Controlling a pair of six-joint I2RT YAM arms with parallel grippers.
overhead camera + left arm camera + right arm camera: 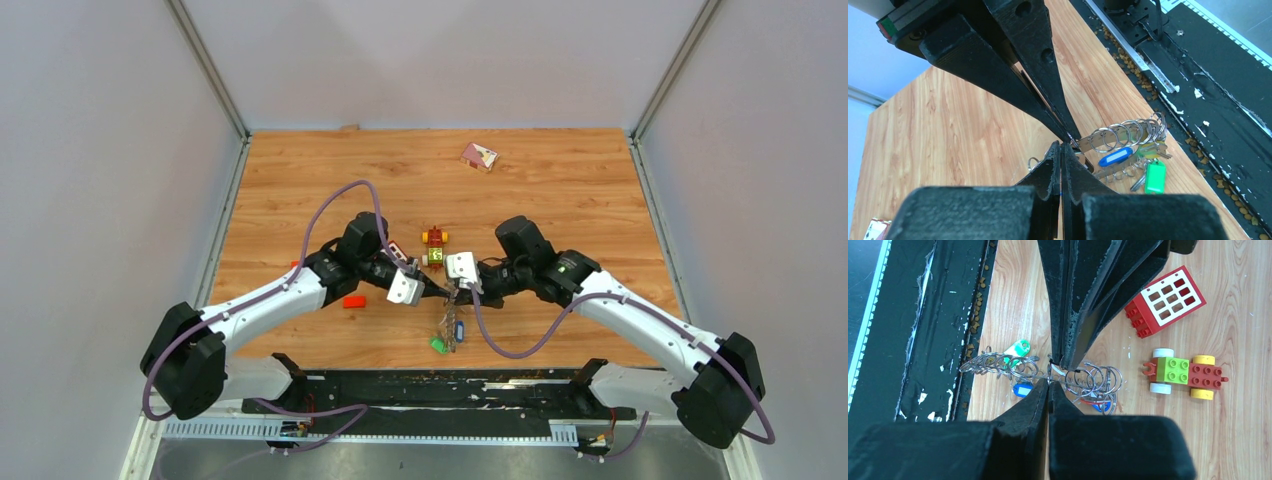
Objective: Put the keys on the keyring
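keyring (998, 366) (thin wire strung with small split rings) is held up over the centre of the table (560, 190), toward its near edge. keys (1154, 176) with green, blue and red tags are bunched on it. left gripper (1061, 146) and right gripper (1049, 382) meet tip to tip, jaws fully closed, each pinching the ring wire. toy car (1184, 373) and red brick (1164, 301) sit just beyond.

Keys (450, 330) — a tiny blur overhead
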